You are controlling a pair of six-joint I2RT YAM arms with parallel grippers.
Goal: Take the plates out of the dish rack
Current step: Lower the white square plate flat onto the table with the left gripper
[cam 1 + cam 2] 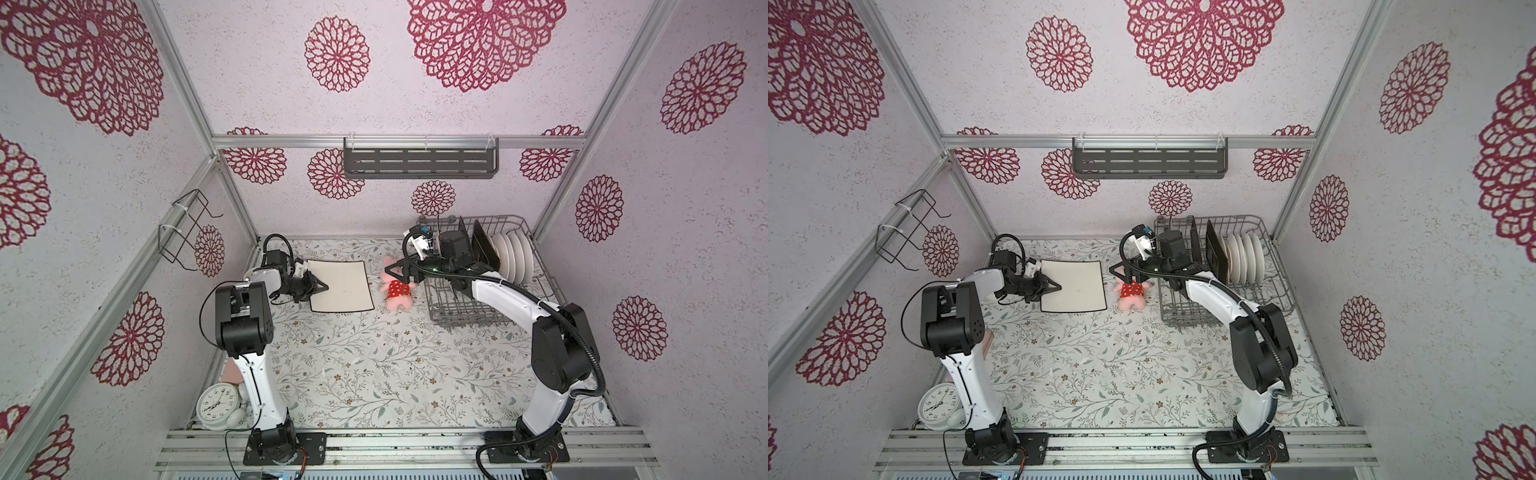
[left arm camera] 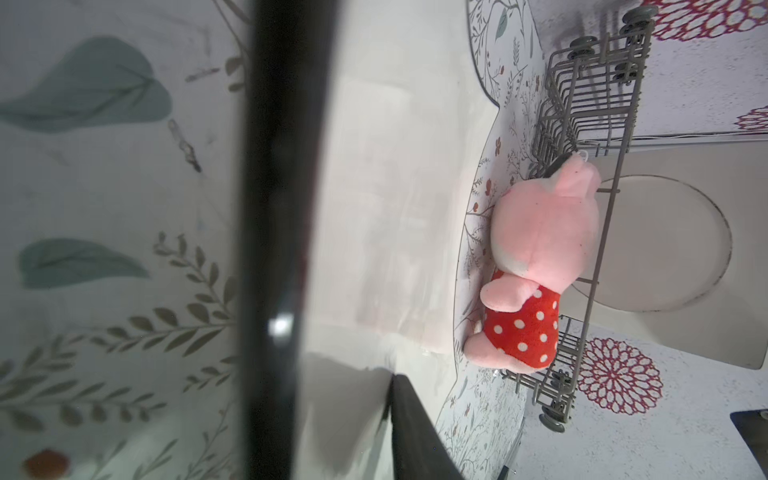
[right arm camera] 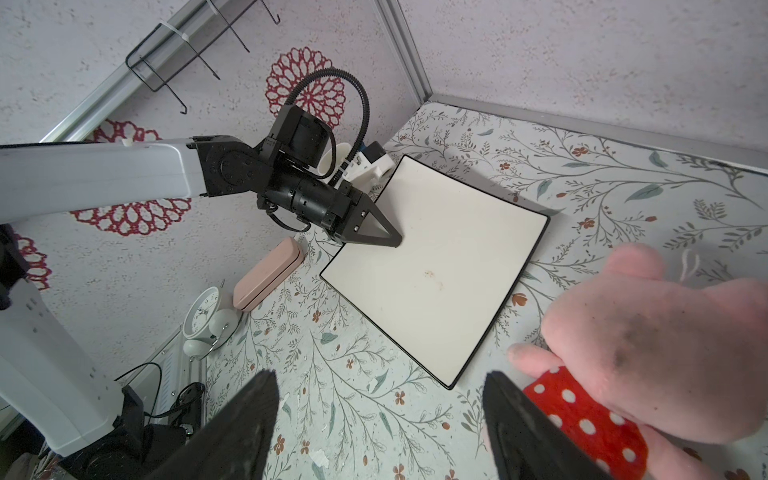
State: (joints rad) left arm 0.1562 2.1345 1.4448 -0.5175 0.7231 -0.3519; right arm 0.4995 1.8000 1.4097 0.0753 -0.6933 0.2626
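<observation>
While flat on the floral table, cream square plate: lies face up at far left-centre, well apart from the dish rack; small brown smudge near its middle.
Left gripper: sits at that plate's left edge, one black finger over the cream face; lower finger hidden, so cannot tell whether pinching the rim or loosened.
Right gripper: hangs above the table beside the plush toy, fingers spread wide, nothing between them.
Dish rack: stands at far right of the table, near the back corner.
Dark square plates: two, upright on edge in the rack's back half.
Round white plates: stand in a row just right of the dark pair, same rack.
Second cream plate: shows in left wrist view behind the rack's wire side, round foot ring turned toward the plush toy.
Plush toy: pink, red dotted dress, lies between cream square plate and rack, just beside the rack's wall.
Clock: at near-left edge of the table.
</observation>
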